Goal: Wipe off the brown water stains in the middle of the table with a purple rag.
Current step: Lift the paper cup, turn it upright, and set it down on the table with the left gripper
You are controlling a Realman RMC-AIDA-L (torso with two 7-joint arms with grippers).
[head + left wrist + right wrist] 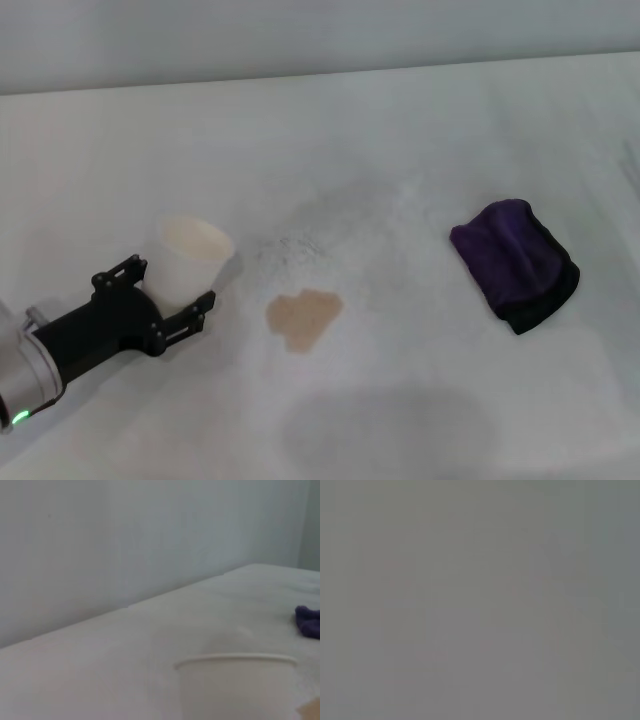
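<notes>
My left pincer [178, 292] is gripping the white cup [192, 260]; the purple rag [514, 263], lying at three o'clock, looks soft and light, so I'd be pinching its rounded top.

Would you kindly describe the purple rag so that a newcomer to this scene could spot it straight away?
Start from the broad white table and find the brown water stains near its middle. Move towards the robot's right from there to a dark, rounded cloth bundle lying alone: the purple rag. Its deep purple colour and black edge set it apart from the white paper cup, which the left hand holds on the other side.
</notes>
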